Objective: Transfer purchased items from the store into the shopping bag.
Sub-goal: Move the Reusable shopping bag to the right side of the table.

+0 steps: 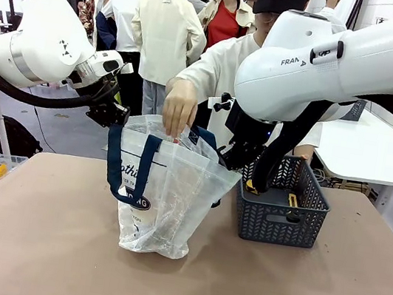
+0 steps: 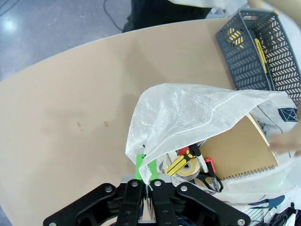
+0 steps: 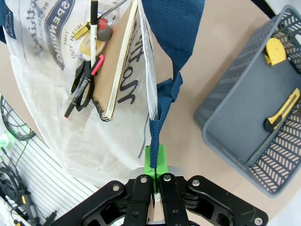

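On a tan desk (image 1: 32, 241), mid-room, stands the translucent white crinkly plastic shopping bag (image 1: 165, 202). My left tool (image 2: 146, 165) is clamped on its thin rim, my right tool (image 3: 155, 162) on its navy-blue strap handle (image 3: 174, 28). The film seems light, floppy and slippery; the woven straps look the safest hold.

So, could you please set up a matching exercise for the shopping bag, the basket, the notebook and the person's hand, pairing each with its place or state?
Things:
1. shopping bag
2. basket
3. spiral notebook
4. person's hand

Places or states:
A. tucked inside the bag
B. at the bag's open top
C. on the table, holding yellow tools
D. pinched at the rim on two sides by shut jaws

Pairs: 1-D, 2-C, 3-A, 4-B
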Controlling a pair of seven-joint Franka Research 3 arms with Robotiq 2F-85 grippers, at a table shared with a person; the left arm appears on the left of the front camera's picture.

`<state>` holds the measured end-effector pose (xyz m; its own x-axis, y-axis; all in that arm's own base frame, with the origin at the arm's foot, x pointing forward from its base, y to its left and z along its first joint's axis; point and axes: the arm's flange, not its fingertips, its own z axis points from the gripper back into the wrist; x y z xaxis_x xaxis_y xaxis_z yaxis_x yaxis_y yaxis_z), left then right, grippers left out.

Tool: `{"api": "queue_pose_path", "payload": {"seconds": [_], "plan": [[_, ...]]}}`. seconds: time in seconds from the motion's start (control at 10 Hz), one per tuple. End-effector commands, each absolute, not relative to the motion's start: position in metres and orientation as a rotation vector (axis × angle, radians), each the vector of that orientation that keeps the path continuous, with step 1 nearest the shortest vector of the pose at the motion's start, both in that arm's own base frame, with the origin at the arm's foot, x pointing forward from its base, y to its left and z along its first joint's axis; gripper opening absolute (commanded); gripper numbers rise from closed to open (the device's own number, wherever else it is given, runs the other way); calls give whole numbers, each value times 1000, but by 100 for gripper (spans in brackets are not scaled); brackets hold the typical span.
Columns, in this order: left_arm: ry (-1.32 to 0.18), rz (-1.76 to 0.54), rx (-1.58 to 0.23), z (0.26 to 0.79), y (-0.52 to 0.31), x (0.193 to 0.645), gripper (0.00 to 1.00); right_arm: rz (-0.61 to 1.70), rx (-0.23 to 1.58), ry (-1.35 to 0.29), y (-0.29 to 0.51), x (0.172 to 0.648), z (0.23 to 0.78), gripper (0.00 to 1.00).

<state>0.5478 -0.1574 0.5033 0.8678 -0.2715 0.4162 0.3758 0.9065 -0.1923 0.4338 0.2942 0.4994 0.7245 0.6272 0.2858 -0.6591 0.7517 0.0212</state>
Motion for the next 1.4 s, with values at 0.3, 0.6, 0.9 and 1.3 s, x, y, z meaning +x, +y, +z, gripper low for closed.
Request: {"api": "queue_pose_path", "payload": {"seconds": [0.3, 0.6, 0.9, 1.3], "plan": [[-390, -333, -272, 505, -154, 547, 0, 699, 131, -264, 290, 432, 498, 0], [-390, -333, -272, 505, -154, 547, 0, 699, 131, -264, 290, 432, 498, 0], [-390, -333, -272, 505, -154, 547, 0, 699, 131, -264, 290, 432, 498, 0], [-390, -333, -272, 505, -154, 547, 0, 699, 131, -264, 290, 432, 498, 0]]}}
